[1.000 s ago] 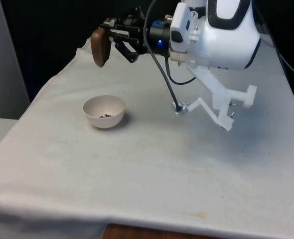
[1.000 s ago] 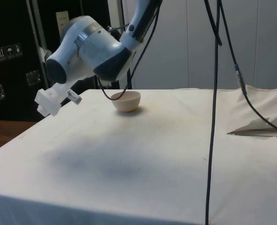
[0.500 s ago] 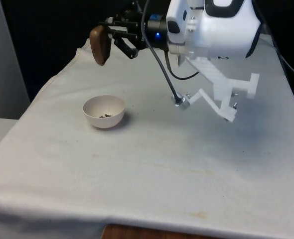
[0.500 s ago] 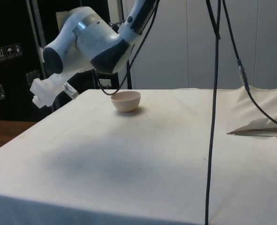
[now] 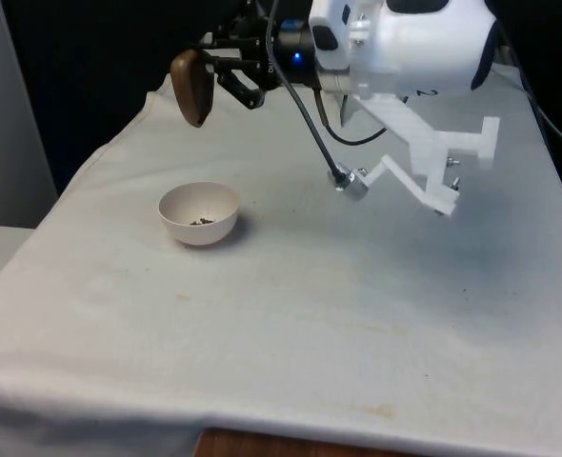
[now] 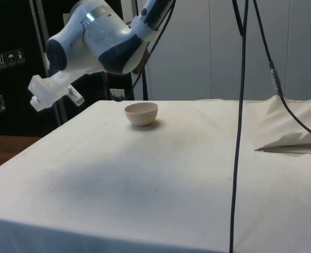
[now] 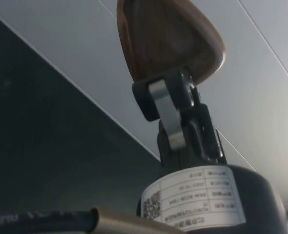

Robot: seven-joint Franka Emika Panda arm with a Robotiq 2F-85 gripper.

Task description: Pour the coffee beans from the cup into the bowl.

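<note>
While the claw (image 5: 208, 71) grips the cup (image 5: 192, 88), it has apparently stayed at about the same height.

1. The cup (image 5: 192, 88) is showing as dark brown wood with a smooth, faintly satiny surface.
2. The bowl (image 5: 199, 213) is looking like pale, matt ceramic or plastic.
3. The cloth (image 5: 291, 314) over the bench is lying matt and woven, faintly stained.
4. The pincer (image 5: 226, 69) is appearing as black matt plastic with a bare metal finger (image 7: 166, 109).
5. The arm shell (image 5: 405, 43) is gleaming as glossy white plastic.
</note>
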